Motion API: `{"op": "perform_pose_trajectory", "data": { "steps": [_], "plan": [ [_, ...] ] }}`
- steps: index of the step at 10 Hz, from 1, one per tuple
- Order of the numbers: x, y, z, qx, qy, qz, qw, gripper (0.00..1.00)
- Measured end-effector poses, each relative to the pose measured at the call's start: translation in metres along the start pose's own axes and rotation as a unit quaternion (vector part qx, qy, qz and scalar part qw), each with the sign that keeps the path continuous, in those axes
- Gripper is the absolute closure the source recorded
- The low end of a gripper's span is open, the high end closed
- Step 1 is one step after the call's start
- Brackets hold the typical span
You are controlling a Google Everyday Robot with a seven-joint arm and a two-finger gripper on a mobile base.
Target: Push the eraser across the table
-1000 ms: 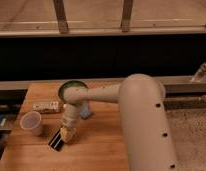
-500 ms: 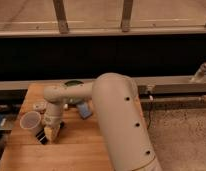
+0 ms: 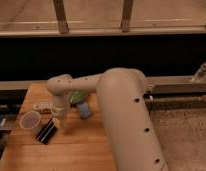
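Your eraser (image 3: pixel 47 132) is lying flat on the desk (image 3: pixel 76 150), just below and slightly left of the claw (image 3: pixel 56 121). It is showing you a flat black rectangular block with pale stripes running along its length, and it is sitting at a slant, its upper end pointing up toward the claw and its lower end toward the desk's near left side. From this view you cannot tell whether the claw's tip is touching the eraser's upper end or only hovering right over it.

The claw is hanging at the end of the arm (image 3: pixel 121 110), pointing down at the desk. You cannot tell whether it is spread or pressed together; its tip is only reading as a small pale shape against the wood.

Just left of the claw, and touching or nearly touching the eraser's left edge, a cup (image 3: pixel 31 121) is standing upright: round, translucent and pinkish, with an open mouth. Up and to the left of the claw a small whitish strip (image 3: pixel 42 106) is lying on the wood. To the claw's right a blue pad (image 3: pixel 85 110), soft-looking and roughly rectangular, is resting flat, and above it something green (image 3: pixel 77 96) is peeking out from behind the arm.

The desk is light wood with plank grain running its length. The arm is smooth, cream-coloured and rounded, swelling into a thick tube dotted with small dark holes.
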Motion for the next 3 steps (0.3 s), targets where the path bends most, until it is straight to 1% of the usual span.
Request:
{"op": "perform_pose_trajectory", "data": {
  "steps": [1, 2, 3],
  "plan": [
    [0.022, -0.023, -0.02, 0.036, -0.008, 0.029, 0.9989, 1.0],
    [0.036, -0.039, -0.035, 0.06, -0.016, 0.052, 0.9968, 1.0],
    [0.045, -0.048, -0.043, 0.075, -0.022, 0.066, 0.9947, 0.98]
  ]
}}
